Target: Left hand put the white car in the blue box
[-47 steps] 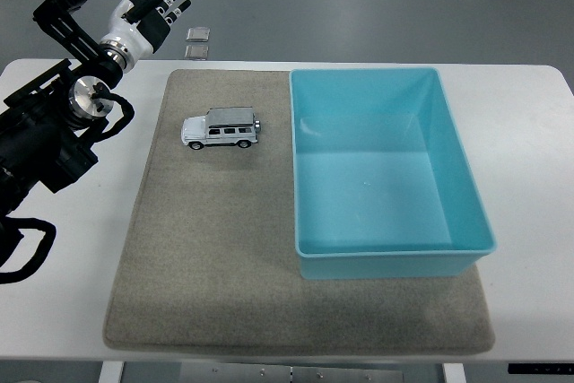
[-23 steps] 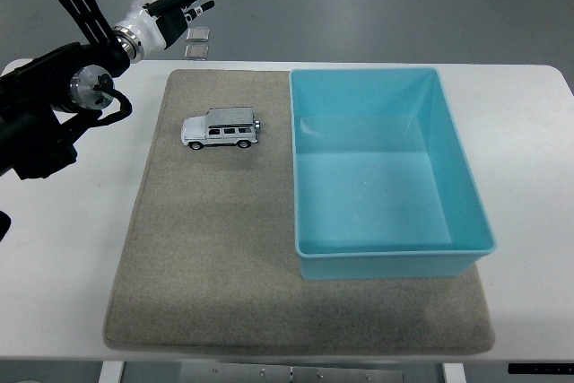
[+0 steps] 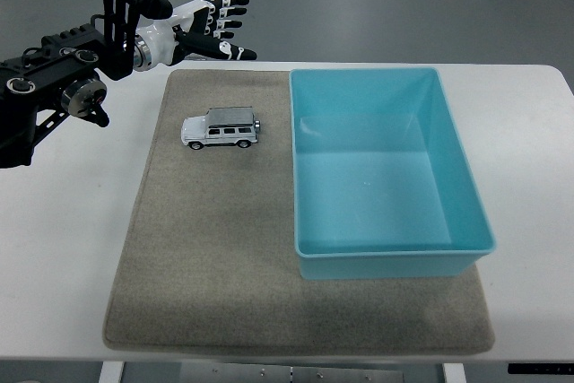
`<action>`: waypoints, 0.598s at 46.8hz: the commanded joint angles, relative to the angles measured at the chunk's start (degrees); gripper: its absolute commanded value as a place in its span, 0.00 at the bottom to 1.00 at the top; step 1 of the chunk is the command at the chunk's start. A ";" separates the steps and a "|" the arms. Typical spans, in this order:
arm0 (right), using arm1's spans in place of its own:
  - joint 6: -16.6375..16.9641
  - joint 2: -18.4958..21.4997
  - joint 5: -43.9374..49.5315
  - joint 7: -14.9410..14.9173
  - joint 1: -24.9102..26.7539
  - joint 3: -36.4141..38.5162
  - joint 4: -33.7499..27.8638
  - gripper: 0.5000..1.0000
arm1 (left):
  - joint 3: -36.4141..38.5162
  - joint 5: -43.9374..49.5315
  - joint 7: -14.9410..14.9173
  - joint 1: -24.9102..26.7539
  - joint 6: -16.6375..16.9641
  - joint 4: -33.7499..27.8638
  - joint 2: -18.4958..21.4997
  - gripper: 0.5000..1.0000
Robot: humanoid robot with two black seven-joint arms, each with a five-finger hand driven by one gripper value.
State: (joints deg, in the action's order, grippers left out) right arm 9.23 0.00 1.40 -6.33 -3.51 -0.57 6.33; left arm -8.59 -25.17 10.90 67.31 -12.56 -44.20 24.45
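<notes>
1. The left hand (image 3: 208,31) is hanging in the air over the far left part of the table, beyond the far edge of the grey mat (image 3: 215,248), its fingers (image 3: 235,13) spread and pointing toward the right, holding nothing.
2. The black left arm (image 3: 54,87) is reaching in from the left edge, stretching across the far left corner of the white table (image 3: 72,248).
3. The white car (image 3: 221,128) is sitting on its wheels on the mat, in the mat's far left area, side-on to us with its length running left to right.
4. The car is resting nearer to us than the hand and well clear of it; nothing is touching it.
5. The blue box (image 3: 386,172) is standing on the right part of the mat, open at the top, its far edge lining up roughly with the mat's far edge.
6. The car is lying just to the left of the box's left wall, near its far corner, with a strip of bare mat showing between them.
7. The box's near wall is sitting well short of the mat's near edge, leaving a band of mat in front of it.
8. The mat is covering most of the table's middle, with white tabletop showing on both sides.
</notes>
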 commanded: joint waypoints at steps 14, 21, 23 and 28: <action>0.00 0.00 0.00 0.00 0.00 0.04 0.00 0.87 | 12.63 -11.12 -0.35 7.92 -6.95 -1.24 2.62 0.99; 0.00 0.00 0.00 0.00 0.00 -0.05 0.00 0.87 | 12.81 -19.11 -0.35 9.77 -11.70 -1.33 2.80 0.99; 0.00 0.00 0.00 0.00 0.00 0.04 0.00 0.87 | 12.81 -21.48 -0.35 10.47 -12.14 -1.42 2.71 0.99; 0.00 0.00 0.00 0.00 0.00 0.04 0.00 0.87 | 12.81 -27.72 -0.62 11.00 -12.31 -2.91 2.62 0.99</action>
State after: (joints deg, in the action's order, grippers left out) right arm 9.23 0.00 1.41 -6.33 -3.52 -0.56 6.33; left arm 4.22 -49.01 10.54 78.09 -24.82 -46.07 27.20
